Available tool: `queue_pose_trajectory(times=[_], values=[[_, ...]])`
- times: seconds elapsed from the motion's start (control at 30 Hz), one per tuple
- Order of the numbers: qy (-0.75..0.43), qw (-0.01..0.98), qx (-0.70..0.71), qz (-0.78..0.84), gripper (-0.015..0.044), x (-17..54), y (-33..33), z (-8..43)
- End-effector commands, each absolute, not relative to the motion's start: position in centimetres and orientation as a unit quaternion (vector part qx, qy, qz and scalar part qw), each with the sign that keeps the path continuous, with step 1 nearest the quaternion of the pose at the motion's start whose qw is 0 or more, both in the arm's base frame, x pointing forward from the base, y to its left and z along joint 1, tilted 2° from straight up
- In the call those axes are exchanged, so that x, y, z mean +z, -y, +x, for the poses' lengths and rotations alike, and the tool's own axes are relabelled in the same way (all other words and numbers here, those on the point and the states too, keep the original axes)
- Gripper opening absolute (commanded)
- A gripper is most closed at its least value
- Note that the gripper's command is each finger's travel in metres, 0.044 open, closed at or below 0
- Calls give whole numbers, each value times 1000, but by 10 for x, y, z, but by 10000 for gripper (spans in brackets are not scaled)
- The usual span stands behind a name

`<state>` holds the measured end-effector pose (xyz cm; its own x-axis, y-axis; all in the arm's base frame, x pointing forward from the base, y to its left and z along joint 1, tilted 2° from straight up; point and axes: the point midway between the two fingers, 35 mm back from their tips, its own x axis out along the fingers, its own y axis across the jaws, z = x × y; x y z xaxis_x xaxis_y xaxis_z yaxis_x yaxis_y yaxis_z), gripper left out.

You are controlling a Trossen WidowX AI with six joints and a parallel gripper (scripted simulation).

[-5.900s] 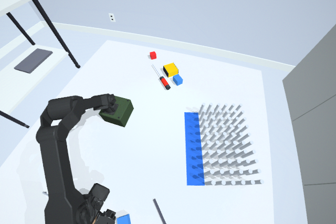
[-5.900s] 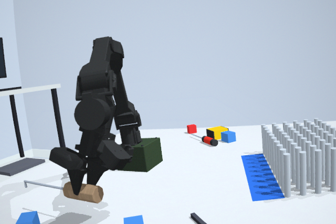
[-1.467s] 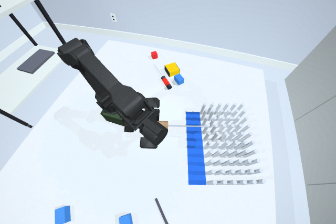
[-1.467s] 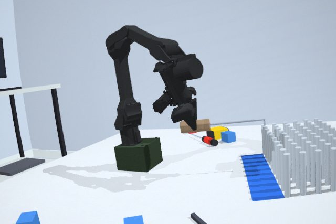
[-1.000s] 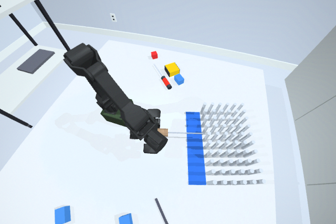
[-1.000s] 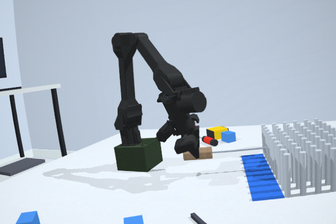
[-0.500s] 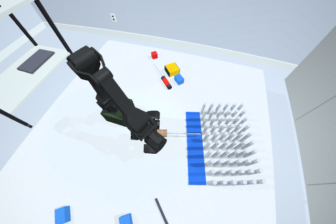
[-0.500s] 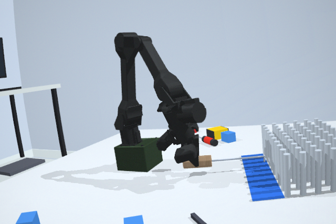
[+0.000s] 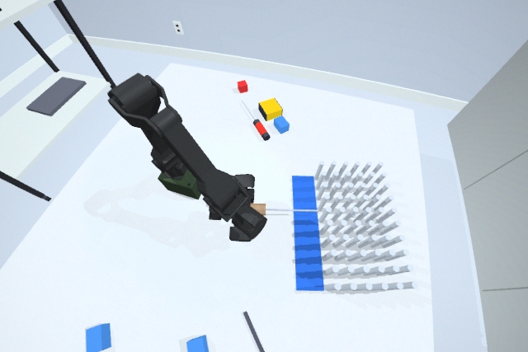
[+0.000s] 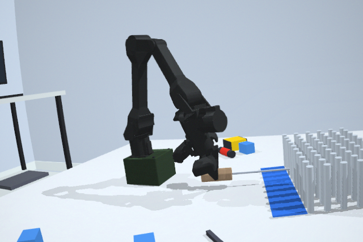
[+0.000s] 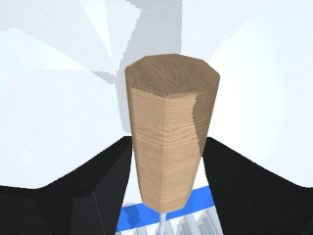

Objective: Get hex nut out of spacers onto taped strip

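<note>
No writing could be read. The wooden handle was gripped in the partly closed pincer; its rod was extended across the blue strip to the spacers. The nut could not be made out.

Top view, clock centred on taped strip: spacers at three, screwdriver at eleven, arm's base at ten, bar at seven.
</note>
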<state>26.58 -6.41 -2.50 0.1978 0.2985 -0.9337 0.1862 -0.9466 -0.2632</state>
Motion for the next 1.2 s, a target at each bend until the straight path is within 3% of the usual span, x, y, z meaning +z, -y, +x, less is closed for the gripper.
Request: queue_pose_trajectory(times=[0.0,1.17], values=[[157,45,609,-776,0,-23,64,273],[157,46,608,-777,0,-23,59,299]])
